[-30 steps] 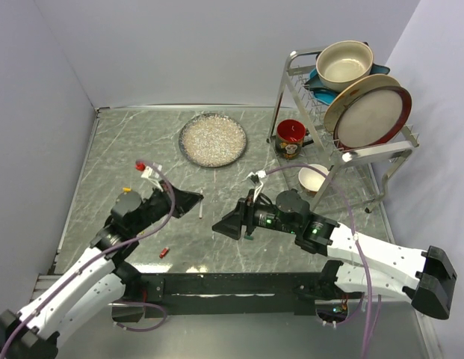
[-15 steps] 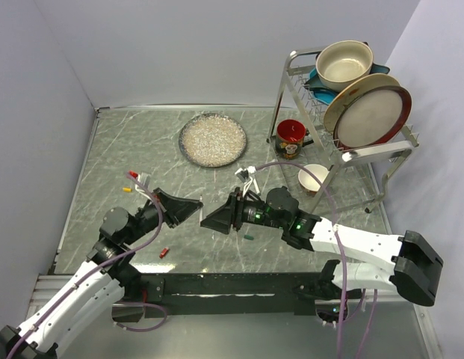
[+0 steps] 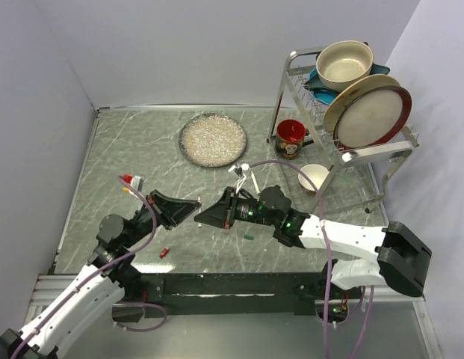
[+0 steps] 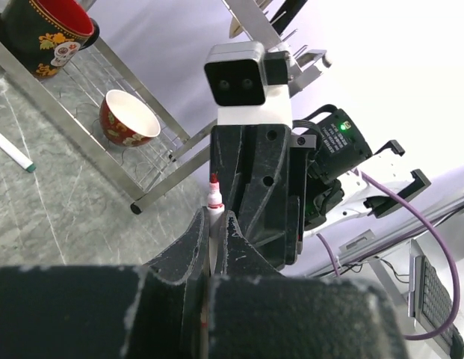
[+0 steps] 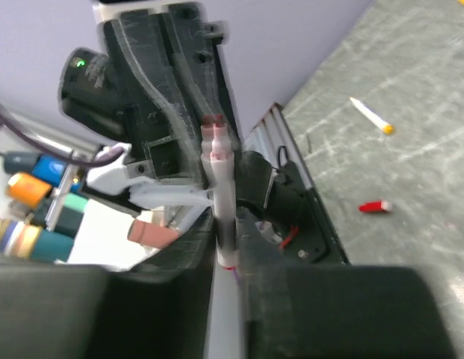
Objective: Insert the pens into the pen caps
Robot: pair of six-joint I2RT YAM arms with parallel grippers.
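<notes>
My left gripper (image 3: 197, 203) and right gripper (image 3: 200, 218) meet tip to tip above the middle of the table. A white pen (image 4: 214, 200) with a red collar at its tip sticks out between the closed fingers of the left gripper (image 4: 214, 213), against the right gripper's fingers. In the right wrist view the white pen (image 5: 220, 179) runs from between the closed fingers of the right gripper (image 5: 230, 224) up to the left gripper. A red cap (image 3: 164, 252) and a dark green cap (image 3: 248, 236) lie on the table. A yellow-tipped pen (image 5: 370, 116) and a green-tipped pen (image 4: 11, 149) also lie there.
A glittery round plate (image 3: 212, 139) sits at the back centre. A metal dish rack (image 3: 344, 112) with plates and a bowl stands at the back right. On its lower shelf are a red mug (image 3: 291, 137) and a small bowl (image 3: 314, 178). A small yellow piece (image 3: 126, 190) lies at the left.
My right arm has swung left to the left gripper's tip, and its jaws have closed from wide open onto the pen. The left gripper has stayed shut on the pen.
</notes>
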